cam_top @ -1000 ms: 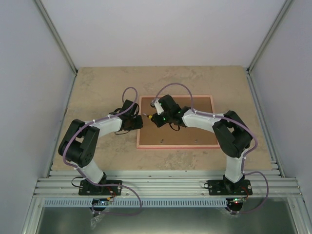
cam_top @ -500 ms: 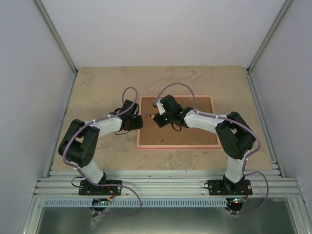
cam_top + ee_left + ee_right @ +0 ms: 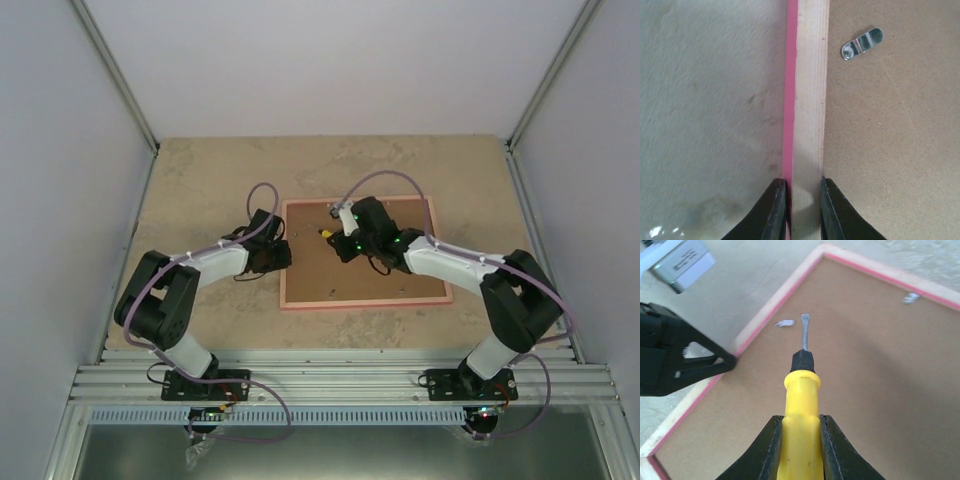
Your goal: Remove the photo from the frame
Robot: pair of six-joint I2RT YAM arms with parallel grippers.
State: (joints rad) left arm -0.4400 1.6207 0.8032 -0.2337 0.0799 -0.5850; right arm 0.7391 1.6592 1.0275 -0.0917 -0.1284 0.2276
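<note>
The frame [image 3: 330, 282] lies face-down on the bench [image 3: 200, 190], photo hidden beneath; the left fingers [image 3: 774, 212] pinch its rail, surely to steady it. The right fingers [image 3: 767, 450] clamp a screwdriver [image 3: 801, 395], tip beside a clip [image 3: 785, 323], likely to swivel it.

frame [image 3: 365, 300] on table [image 3: 200, 180], left tool [image 3: 804, 187] astride left rail [image 3: 809, 100], screwdriver [image 3: 801, 385] above backing [image 3: 865, 365]
</note>
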